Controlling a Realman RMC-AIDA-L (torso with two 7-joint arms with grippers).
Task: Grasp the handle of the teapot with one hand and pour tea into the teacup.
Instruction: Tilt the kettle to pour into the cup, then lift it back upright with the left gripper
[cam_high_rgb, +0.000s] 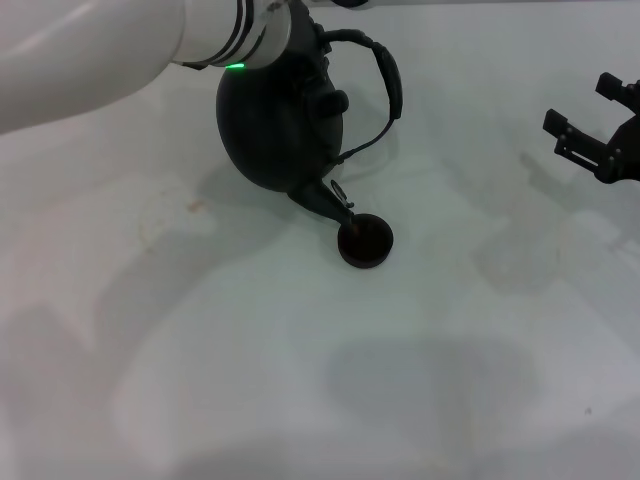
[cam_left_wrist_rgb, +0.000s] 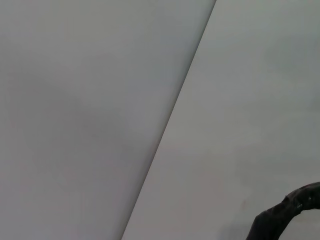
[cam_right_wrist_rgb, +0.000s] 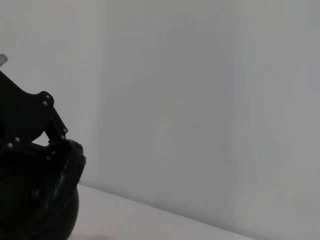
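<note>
Above the teacup (cam_high_rgb: 365, 241), the left hand (cam_high_rgb: 300, 45) grips the tilted teapot (cam_high_rgb: 280, 125); right hand (cam_high_rgb: 590, 125) spread, idle.

**What we cannot see well**

The left gripper (cam_high_rgb: 300, 60) is mostly hidden. The big white arm (cam_high_rgb: 110, 50) covers it, so its fingers do not show. The arm also hides the part of the handle (cam_high_rgb: 388, 85) that the gripper holds, and it runs off the picture's edge.

The teapot (cam_high_rgb: 275, 125) is tipped, and its spout hangs right over the teacup (cam_high_rgb: 365, 241). The inside of the cup is too dark to tell if there is tea in it.

The right gripper (cam_high_rgb: 600, 135) sits well apart from the teapot and is cut off by the picture's edge.

In the left wrist view, only a dark curved bit (cam_left_wrist_rgb: 285, 215) shows in the corner.
</note>
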